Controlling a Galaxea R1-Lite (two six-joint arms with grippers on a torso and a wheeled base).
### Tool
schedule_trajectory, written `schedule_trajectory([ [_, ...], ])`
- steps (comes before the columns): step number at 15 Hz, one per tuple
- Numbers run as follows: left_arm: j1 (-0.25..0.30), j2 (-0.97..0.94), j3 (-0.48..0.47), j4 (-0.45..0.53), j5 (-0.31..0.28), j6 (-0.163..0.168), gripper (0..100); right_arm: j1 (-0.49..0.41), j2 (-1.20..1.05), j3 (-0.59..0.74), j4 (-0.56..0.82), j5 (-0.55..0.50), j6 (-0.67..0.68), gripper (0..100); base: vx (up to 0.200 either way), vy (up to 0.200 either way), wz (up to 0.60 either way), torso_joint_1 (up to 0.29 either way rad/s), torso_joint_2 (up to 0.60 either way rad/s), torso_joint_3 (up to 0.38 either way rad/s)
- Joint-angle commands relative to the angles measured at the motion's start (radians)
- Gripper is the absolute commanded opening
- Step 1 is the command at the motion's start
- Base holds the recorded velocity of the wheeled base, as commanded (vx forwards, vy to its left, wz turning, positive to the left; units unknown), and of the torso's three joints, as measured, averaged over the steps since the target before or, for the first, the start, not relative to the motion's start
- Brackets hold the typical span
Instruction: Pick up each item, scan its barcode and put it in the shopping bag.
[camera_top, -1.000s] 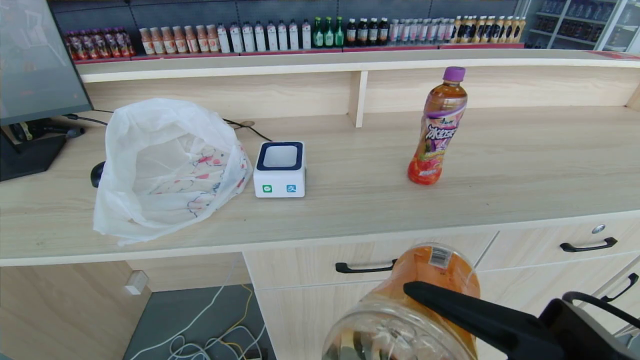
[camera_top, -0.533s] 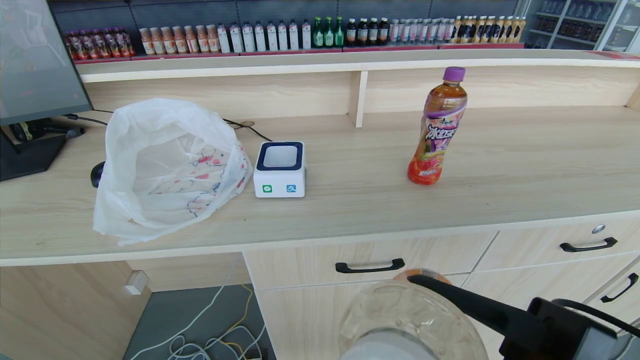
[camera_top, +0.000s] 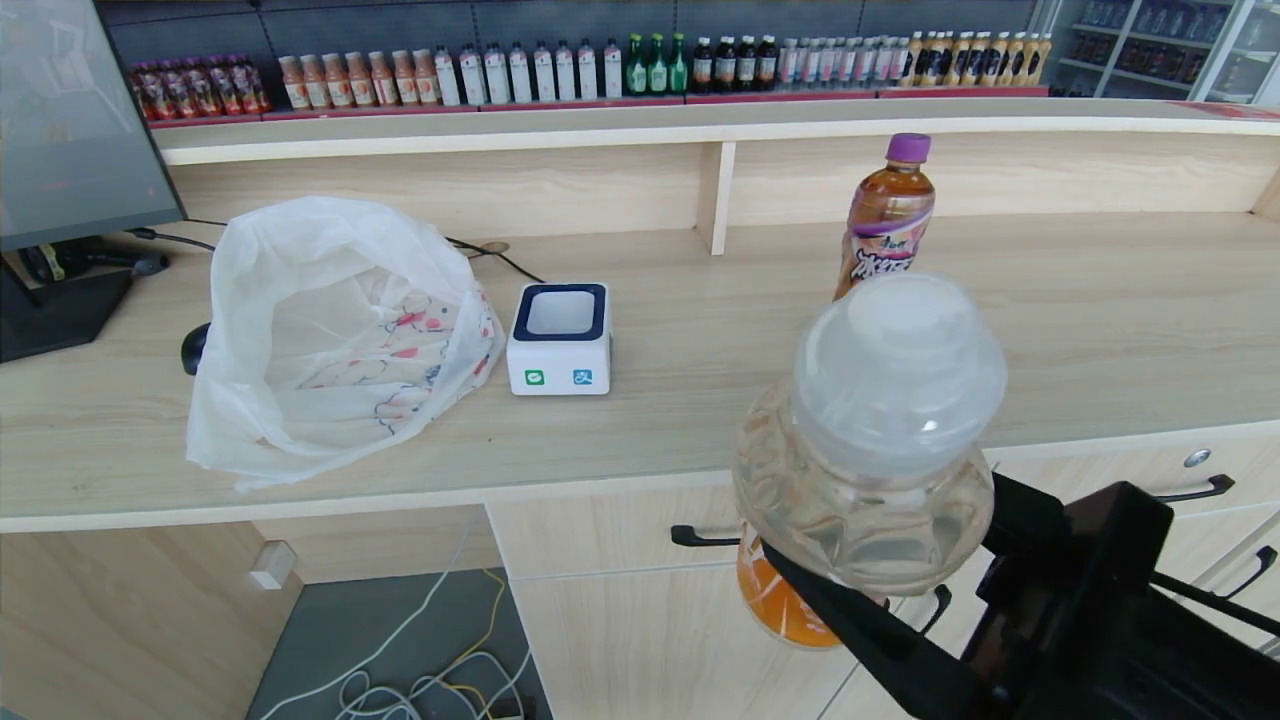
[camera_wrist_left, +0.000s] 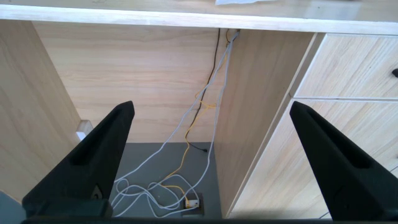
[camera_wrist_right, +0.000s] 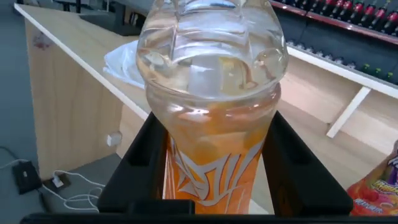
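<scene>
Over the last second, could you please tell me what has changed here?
The right gripper, shut on the orange drink bottle, swung it to a new tilt, cap now toward the head camera. The shopping bag, scanner and purple-capped bottle on the counter stayed put.

Bench (camera_top: 700, 400): wide open stretch between scanner (camera_top: 559, 338) and upright purple-capped bottle (camera_top: 889, 210); more free room right of that bottle. Shopping bag (camera_top: 330, 330) blocks left part, mouth gaping toward near side, just left of scanner. Raised ledge (camera_top: 600, 130) and divider (camera_top: 715, 195) wall off far side. Monitor (camera_top: 75, 110) crowds far left corner. Orange bottle (camera_top: 865, 480) in right tool (camera_wrist_right: 214, 171) hangs near of bench edge, before drawers (camera_top: 600, 535).
</scene>
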Motion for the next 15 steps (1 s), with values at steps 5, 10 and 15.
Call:
schedule_trajectory([
  [5,0.000,0.000,0.000,-0.001,0.000,0.000,100,-0.331,0.003,-0.068,0.046,0.141,0.256,0,0.000,0.000,0.00,0.000,0.00,0.000],
  [10,0.000,0.000,0.000,-0.001,0.000,0.000,100,-0.526,0.056,-0.157,0.051,0.141,0.458,0,0.000,0.000,0.00,0.000,0.00,0.000],
  [15,0.000,0.000,0.000,0.001,0.000,0.000,100,-0.605,0.136,-0.278,0.037,0.134,0.472,0,0.000,0.000,0.00,0.000,0.00,0.000],
])
